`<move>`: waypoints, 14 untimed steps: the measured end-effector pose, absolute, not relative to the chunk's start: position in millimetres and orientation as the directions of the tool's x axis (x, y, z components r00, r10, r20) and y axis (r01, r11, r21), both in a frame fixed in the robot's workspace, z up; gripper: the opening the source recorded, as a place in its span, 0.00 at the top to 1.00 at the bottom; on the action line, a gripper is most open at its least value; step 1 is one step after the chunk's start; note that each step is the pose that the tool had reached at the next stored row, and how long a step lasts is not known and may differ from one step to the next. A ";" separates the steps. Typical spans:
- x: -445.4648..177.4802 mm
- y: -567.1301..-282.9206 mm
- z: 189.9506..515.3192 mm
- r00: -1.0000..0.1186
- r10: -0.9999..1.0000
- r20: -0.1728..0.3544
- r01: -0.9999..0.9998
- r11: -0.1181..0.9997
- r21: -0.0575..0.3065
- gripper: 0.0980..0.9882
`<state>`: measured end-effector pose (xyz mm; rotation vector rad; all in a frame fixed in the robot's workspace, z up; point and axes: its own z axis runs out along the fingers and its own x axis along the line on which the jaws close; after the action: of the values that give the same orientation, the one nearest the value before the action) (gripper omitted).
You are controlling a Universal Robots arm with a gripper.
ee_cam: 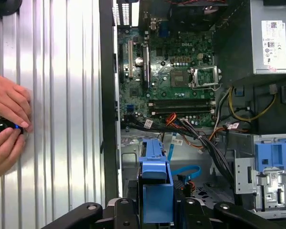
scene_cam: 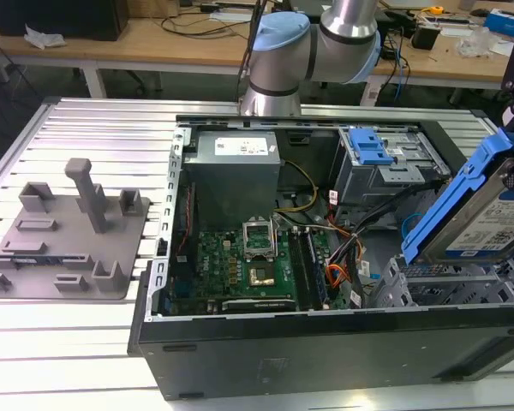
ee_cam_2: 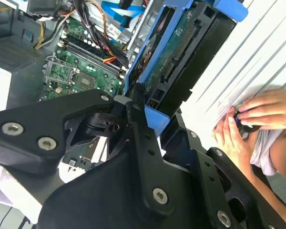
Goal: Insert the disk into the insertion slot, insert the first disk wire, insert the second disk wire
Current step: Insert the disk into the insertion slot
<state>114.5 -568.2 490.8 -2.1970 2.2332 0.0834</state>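
Disk (scene_cam: 487, 216) | tilted, its blue carrier clamped in hand (ee_cam: 155, 200) | above insertion slot (scene_cam: 428, 287), not seated

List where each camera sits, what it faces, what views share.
Exterior view: off the arm, looking down at the computer case; the arm shows beyond it, the disk tilted above the insertion slot.
First wrist view: on the arm, looking past the fingers into the case.
Second wrist view: on the arm, looking along the fingers and disk.
Both wrist views share the motherboard and a person's hands.
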 end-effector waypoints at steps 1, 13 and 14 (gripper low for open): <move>114.4 -568.2 490.8 -0.017 -0.999 -0.043 -0.999 0.015 0.032 0.70; 113.4 -568.2 490.1 -0.015 -0.999 -0.044 -1.000 0.015 -0.008 0.70; 113.4 -568.2 490.1 -0.015 -0.999 -0.044 -1.000 0.015 -0.008 0.70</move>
<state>113.4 -568.2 490.1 -2.1783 2.2116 0.0398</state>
